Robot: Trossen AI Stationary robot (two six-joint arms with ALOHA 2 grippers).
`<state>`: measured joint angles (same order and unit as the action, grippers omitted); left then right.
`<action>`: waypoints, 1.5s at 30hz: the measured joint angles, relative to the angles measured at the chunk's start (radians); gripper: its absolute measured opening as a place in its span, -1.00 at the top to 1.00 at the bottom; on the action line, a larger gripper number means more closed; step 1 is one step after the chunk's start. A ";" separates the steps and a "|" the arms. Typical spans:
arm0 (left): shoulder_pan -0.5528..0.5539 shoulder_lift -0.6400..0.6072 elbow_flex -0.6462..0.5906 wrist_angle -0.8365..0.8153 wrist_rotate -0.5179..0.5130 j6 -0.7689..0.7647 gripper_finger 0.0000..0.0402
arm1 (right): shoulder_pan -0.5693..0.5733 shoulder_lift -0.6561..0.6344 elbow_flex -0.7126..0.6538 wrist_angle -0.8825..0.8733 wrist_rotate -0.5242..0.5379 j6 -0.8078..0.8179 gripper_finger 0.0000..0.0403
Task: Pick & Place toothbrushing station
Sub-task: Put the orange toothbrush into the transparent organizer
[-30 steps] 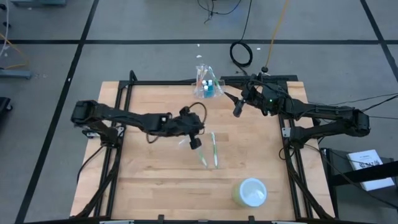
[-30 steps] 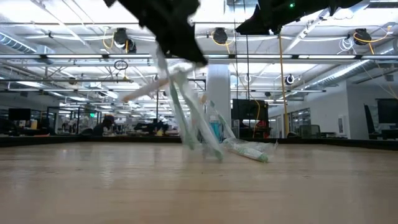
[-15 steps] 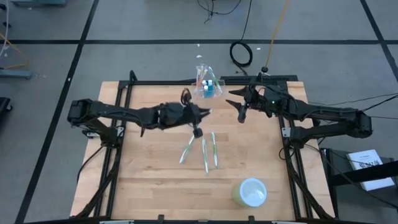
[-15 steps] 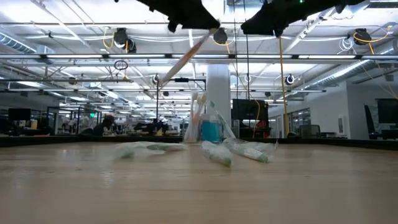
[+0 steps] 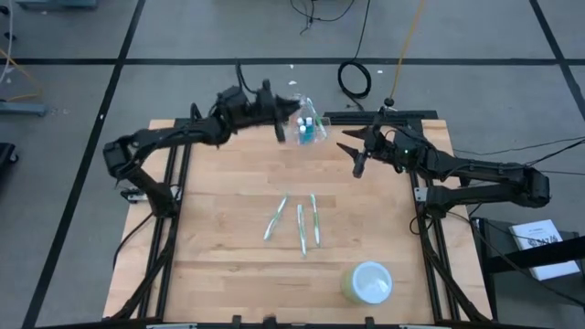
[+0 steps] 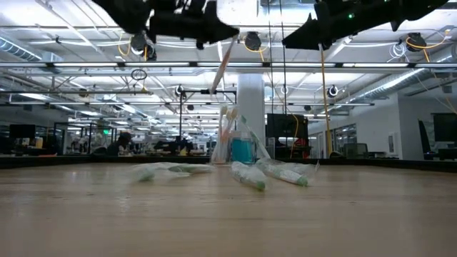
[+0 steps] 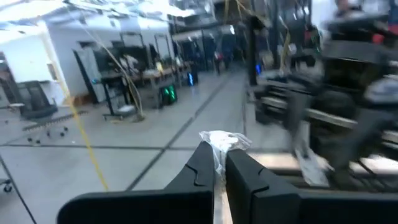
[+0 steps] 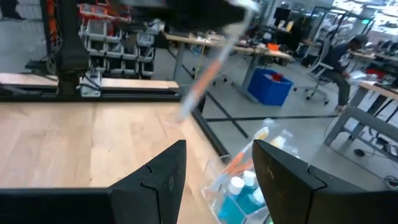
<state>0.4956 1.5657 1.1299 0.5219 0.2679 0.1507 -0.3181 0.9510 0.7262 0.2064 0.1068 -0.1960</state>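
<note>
The see-through holder cup (image 5: 305, 128) stands at the table's far edge with brushes and a blue item inside; it also shows in the low view (image 6: 239, 146) and the right wrist view (image 8: 244, 180). My left gripper (image 5: 278, 126) is high in the air just left of the cup, shut on a wrapped toothbrush (image 6: 220, 68). My right gripper (image 5: 356, 165) is open and empty, raised to the right of the cup. Three wrapped toothbrushes (image 5: 300, 224) lie flat on the table's middle. My left gripper pinches the wrapped toothbrush at its upper end between its two shut fingers; the crumpled wrapper end (image 7: 221, 142) sticks out past the fingertips. The brush (image 8: 211, 74) hangs slanting below the gripper, clear of the table and beside the cup.
A pale round tub with a white lid (image 5: 368, 281) stands near the table's front right. The three lying toothbrushes show in the low view (image 6: 246, 173) in front of the cup. Bare wood lies to the left and near side.
My left gripper has risen from the middle of the table and gone toward the far edge, up beside the holder cup, carrying one wrapped toothbrush that now hangs clear. Another wrapped toothbrush has come to lie on the table left of the other two.
</note>
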 joint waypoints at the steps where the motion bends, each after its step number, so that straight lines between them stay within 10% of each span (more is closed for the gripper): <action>1: 0.034 0.021 -0.009 0.051 0.028 -0.022 0.97 | -0.003 -0.007 -0.001 0.000 -0.003 -0.004 0.13; 13: 0.234 0.365 -0.042 0.599 0.176 -0.336 0.98 | -0.004 -0.020 -0.002 0.037 -0.004 -0.027 0.13; 39: 0.214 0.372 -0.041 0.373 0.021 -0.156 0.98 | -0.004 -0.020 -0.002 0.003 -0.004 -0.036 0.13; 45: 0.202 0.372 -0.041 0.344 -0.046 -0.172 0.67 | -0.004 -0.020 -0.001 -0.001 -0.004 -0.034 0.13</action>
<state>0.6980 1.9377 1.0893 0.8655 0.2220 -0.0210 -0.3222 0.9314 0.7249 0.2057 0.1032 -0.2303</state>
